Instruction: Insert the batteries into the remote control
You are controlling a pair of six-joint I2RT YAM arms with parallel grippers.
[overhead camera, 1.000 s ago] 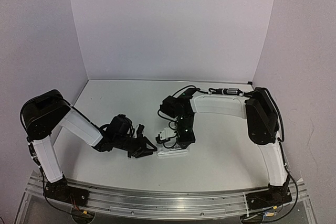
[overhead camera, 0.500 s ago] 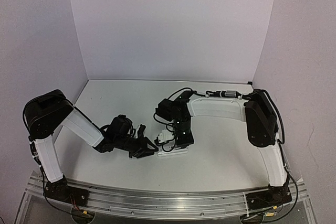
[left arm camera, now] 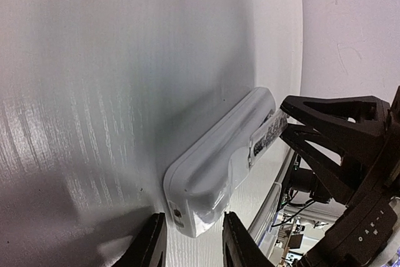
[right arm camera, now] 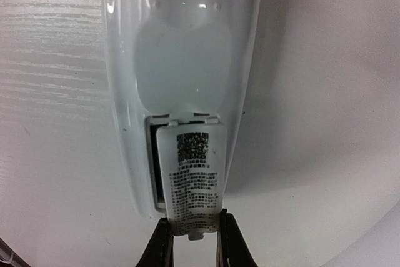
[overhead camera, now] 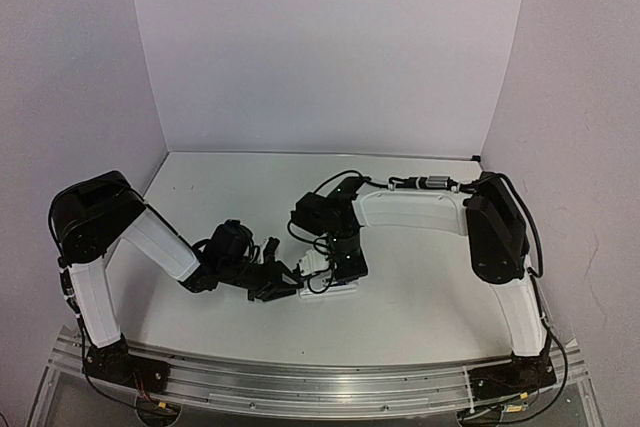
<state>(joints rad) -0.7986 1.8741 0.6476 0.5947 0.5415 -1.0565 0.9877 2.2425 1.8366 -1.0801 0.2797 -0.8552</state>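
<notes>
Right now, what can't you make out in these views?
- Batteries: in no view. The cover, pinched by the right gripper, hides most of the recess, right wrist view.
- Remote control buttons and display: face down on the table, every view.
- Top view: left gripper and right gripper hide most of the remote control; cover too small.
- Left wrist view: left gripper fingers cut off by the bottom edge.
</notes>
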